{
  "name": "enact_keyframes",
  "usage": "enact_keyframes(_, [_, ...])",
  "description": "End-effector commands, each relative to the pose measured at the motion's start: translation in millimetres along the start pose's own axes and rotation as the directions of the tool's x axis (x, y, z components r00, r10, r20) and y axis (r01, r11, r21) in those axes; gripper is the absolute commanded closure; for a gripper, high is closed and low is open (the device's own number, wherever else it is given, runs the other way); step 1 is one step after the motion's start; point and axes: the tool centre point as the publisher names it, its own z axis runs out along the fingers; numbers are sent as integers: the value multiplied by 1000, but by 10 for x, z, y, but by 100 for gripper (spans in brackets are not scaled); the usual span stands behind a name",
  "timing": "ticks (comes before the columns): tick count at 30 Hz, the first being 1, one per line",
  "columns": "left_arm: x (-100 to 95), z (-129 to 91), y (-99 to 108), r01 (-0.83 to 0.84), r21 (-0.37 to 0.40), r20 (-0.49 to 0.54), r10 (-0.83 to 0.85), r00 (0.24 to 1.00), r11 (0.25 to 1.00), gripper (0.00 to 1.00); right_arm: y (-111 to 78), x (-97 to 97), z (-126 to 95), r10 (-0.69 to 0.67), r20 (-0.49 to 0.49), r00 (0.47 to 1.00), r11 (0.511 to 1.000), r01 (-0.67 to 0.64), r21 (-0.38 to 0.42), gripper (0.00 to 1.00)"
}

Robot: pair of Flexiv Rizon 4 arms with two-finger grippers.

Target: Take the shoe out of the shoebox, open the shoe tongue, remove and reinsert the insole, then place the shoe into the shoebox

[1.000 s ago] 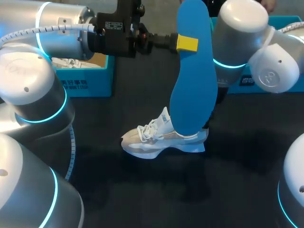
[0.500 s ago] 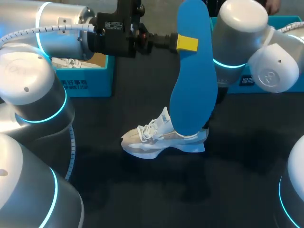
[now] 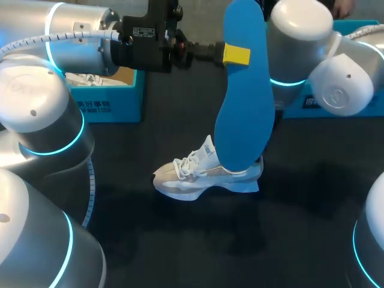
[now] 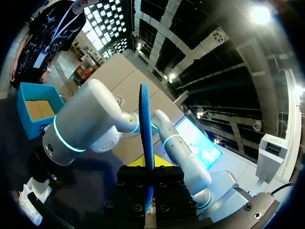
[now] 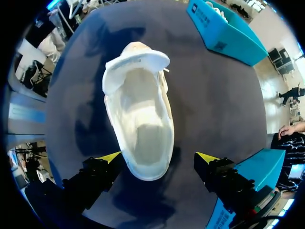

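Left gripper point(image 3: 236, 54) pinched on flat blue foam insole point(image 3: 243, 120), held upright above white lace-up sneaker point(image 3: 204, 174); both unmoved. Right gripper point(image 5: 158, 157) spread, heel between fingers, untouched; right arm point(image 3: 336, 90) slightly shifted. Removal done; reinsertion judged next.

The head view looks down from high behind the robot onto the dark desk point(image 3: 312, 240). It is wide enough to take in both arms at its sides, with the shoe point(image 3: 204, 174) near the middle and the raised insole point(image 3: 243, 90) close to the lens. The left wrist view faces sideways and upward across the desk along the left gripper point(image 4: 148, 164), meeting the insole edge-on at very close range, with the shoe small and low to one side. The right wrist view points straight down past the right gripper point(image 5: 158, 158), close above the shoe's opening. All three views share the shoe
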Motion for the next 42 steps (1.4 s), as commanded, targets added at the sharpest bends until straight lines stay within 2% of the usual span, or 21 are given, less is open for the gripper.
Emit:
enact_keyframes(1, [-2,9,-1,0,0,-1,0,1000,1000,100,191,-125,106,-14,-11,1000,999,14,31,0])
enact_keyframes(10, [-2,9,-1,0,0,-1,0,1000,1000,100,359,-255,406,-66,-40,997,997,68,44,0])
enact_keyframes(22, [-2,9,-1,0,0,-1,0,1000,1000,100,452,-243,643,-83,-80,993,993,89,81,0])
enact_keyframes(24, [-2,9,-1,0,0,-1,0,1000,1000,100,465,-229,670,-86,-85,993,992,93,82,3])
enact_keyframes(25, [-2,9,-1,0,0,-1,0,1000,1000,100,463,-223,682,-86,-87,992,992,93,83,9])
enact_keyframes(26, [-2,9,-1,0,0,-1,0,1000,1000,100,463,-218,687,-86,-88,992,992,93,84,19])
enact_keyframes(28, [-2,9,-1,0,0,-1,0,1000,1000,100,446,-203,699,-75,-91,993,992,84,95,46])
enact_keyframes(29, [-2,9,-1,0,0,-1,0,1000,1000,100,437,-194,699,-74,-91,993,992,83,96,50])
enact_keyframes(35, [-2,9,-1,0,0,-1,0,1000,1000,100,369,-151,681,-49,-89,995,993,58,106,58])
enact_keyframes(37, [-2,9,-1,0,0,-1,0,1000,1000,100,364,-144,679,-47,-90,995,992,57,108,71])
enact_keyframes(40, [-2,9,-1,0,0,-1,0,1000,1000,100,358,-131,678,-40,-94,995,992,51,113,100])
enact_keyframes(42, [-2,9,-1,0,0,-1,0,1000,1000,100,364,-120,670,-29,-100,995,992,41,120,100])
